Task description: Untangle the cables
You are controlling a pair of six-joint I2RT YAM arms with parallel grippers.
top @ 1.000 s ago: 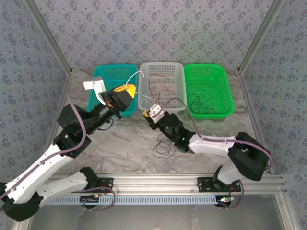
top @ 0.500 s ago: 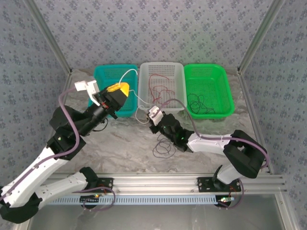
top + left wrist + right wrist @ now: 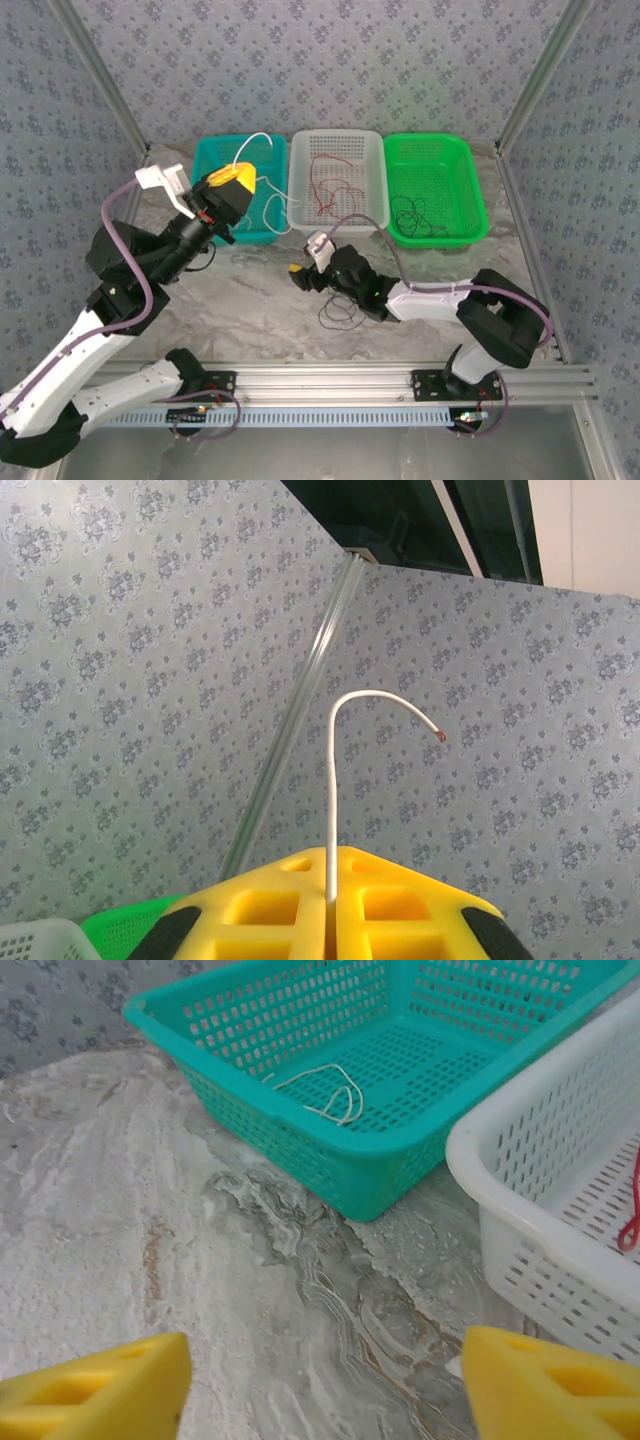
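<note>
Baskets [image 3: 215, 140] [image 3: 337, 133] [image 3: 425, 137] number 3; left end effector [image 3: 230, 178] pinches 1 white cable [image 3: 330, 780].

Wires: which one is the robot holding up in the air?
The white cable, pinched in the left gripper's shut jaws. The red cable lies in the white basket, and a black cable in the green basket.

Marbled grey table [image 3: 250, 290]; teal basket [image 3: 240, 138], white basket [image 3: 337, 133], green basket [image 3: 428, 137]; red cable [image 3: 630, 1228]; white cable [image 3: 330, 810].

The middle basket [image 3: 338, 134] holds a cable [image 3: 322, 190]. The left basket [image 3: 225, 141] and right basket [image 3: 428, 138] flank it; before it, a looped cable [image 3: 340, 310] lies on the desk [image 3: 250, 290].
</note>
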